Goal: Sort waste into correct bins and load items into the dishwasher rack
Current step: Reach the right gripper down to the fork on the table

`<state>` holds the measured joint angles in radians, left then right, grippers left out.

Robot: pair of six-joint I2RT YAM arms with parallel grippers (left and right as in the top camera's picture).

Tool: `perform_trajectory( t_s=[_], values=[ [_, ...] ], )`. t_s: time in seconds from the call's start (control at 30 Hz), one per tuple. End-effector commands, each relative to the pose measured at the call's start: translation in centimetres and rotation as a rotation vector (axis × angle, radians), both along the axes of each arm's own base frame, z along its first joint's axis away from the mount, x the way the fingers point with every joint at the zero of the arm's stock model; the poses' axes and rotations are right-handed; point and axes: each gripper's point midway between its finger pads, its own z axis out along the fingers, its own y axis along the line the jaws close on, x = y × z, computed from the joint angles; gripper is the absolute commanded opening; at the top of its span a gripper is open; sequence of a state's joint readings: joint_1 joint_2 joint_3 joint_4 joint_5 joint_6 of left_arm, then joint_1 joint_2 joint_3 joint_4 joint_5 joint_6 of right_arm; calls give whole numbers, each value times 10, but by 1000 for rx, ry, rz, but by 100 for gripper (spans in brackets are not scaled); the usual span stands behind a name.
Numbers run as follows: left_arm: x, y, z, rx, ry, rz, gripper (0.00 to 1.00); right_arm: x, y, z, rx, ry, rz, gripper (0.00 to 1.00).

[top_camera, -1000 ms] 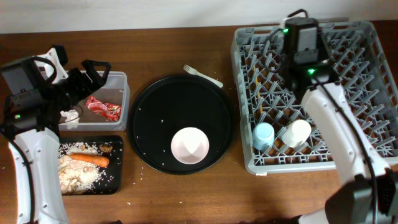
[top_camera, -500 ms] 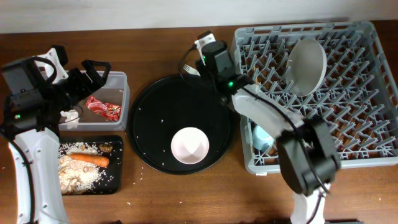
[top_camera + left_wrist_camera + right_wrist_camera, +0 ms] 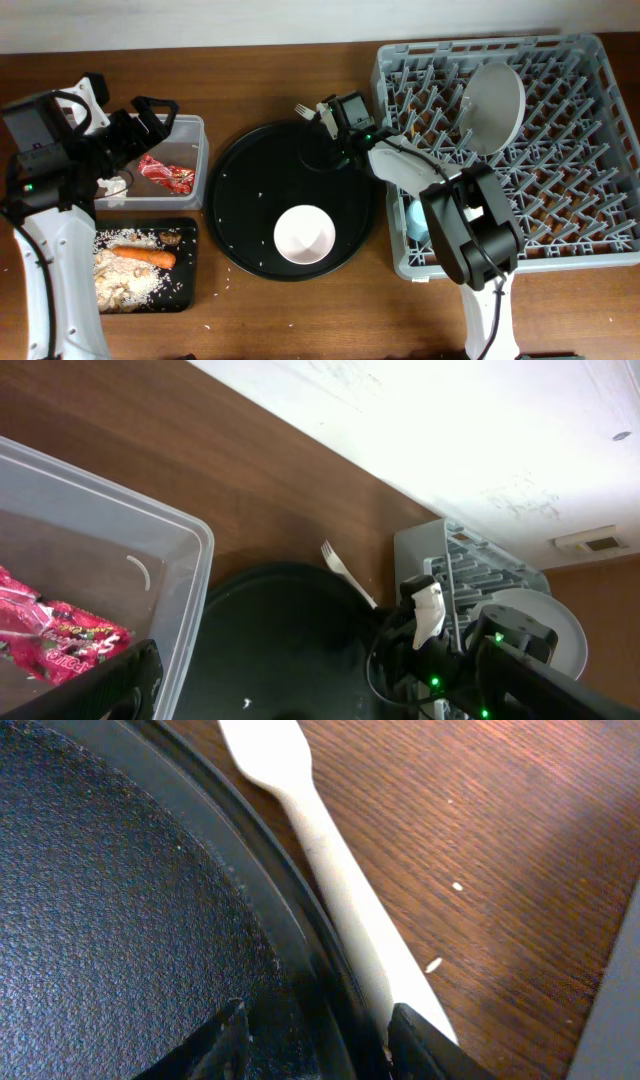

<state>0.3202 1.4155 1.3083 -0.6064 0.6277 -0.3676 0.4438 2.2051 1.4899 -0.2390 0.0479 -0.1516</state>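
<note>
The white fork [image 3: 304,110] lies on the table against the far rim of the round black tray [image 3: 240,200]. My right gripper [image 3: 328,117] is down at it and open. In the right wrist view its fingers [image 3: 320,1030] straddle the tray rim and the fork handle [image 3: 330,850]. The grey-green plate [image 3: 495,95] stands in the dishwasher rack [image 3: 590,150]. The blue cup [image 3: 419,217] is in the rack, partly hidden by my arm. The white bowl [image 3: 305,233] sits on the round tray. My left gripper [image 3: 150,115] is open and empty above the clear tub [image 3: 195,135].
The clear tub holds the red wrapper [image 3: 165,173] and white tissue [image 3: 110,185]. The shallow black tray [image 3: 188,275] holds the carrot [image 3: 140,256], rice scraps [image 3: 125,285] and a brown lump [image 3: 170,238]. Rice grains dot the round tray. The cream cup is hidden.
My right arm has swung from over the rack to the fork at the tray's far rim and lowered. The plate now shows standing in the rack. The left arm has not moved.
</note>
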Motion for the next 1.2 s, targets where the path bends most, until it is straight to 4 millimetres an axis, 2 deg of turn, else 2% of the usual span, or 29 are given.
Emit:
perform_trajectory(
  t_s=[0.0,0.03,0.07,0.13,0.2,0.23,0.3,0.37,0.43,0.5,0.57,0.7,0.8,0.97,1.03,1.17],
  values=[
    [-1,0,5,-1,-11,4,99,-11,26,10,50,16,58,48],
    [-1,0,5,-1,-11,4,99,-7,30,33,76,-20,64,48],
    [-1,0,5,-1,-11,4,99,-4,35,71,129,-66,54,48],
    [-1,0,5,0,-10,5,99,-7,36,115,170,-120,64,48],
    [-1,0,5,-1,-11,4,99,3,26,136,189,-176,42,48],
    [-1,0,5,-1,-11,4,99,9,19,136,191,-187,27,47],
    [-1,0,5,0,-10,5,99,27,4,132,200,-219,-8,45],
    [-1,0,5,-1,-11,4,99,48,10,130,144,-337,84,45],
    [-1,0,5,-1,-11,4,99,55,11,124,142,-359,91,45],
    [-1,0,5,0,-10,5,99,64,10,101,140,-356,83,52],
    [-1,0,5,-1,-11,4,99,69,11,70,133,-334,82,53],
    [-1,0,5,-1,-10,4,99,65,11,20,114,-258,89,54],
    [-1,0,5,-1,-10,5,99,55,25,17,172,-212,150,54],
    [-1,0,5,-1,-10,5,99,32,16,-12,128,-71,146,54],
    [-1,0,5,-1,-10,4,99,31,16,-17,125,-64,145,55],
    [-1,0,5,-1,-10,4,99,40,18,-13,140,-109,146,56]
  ],
)
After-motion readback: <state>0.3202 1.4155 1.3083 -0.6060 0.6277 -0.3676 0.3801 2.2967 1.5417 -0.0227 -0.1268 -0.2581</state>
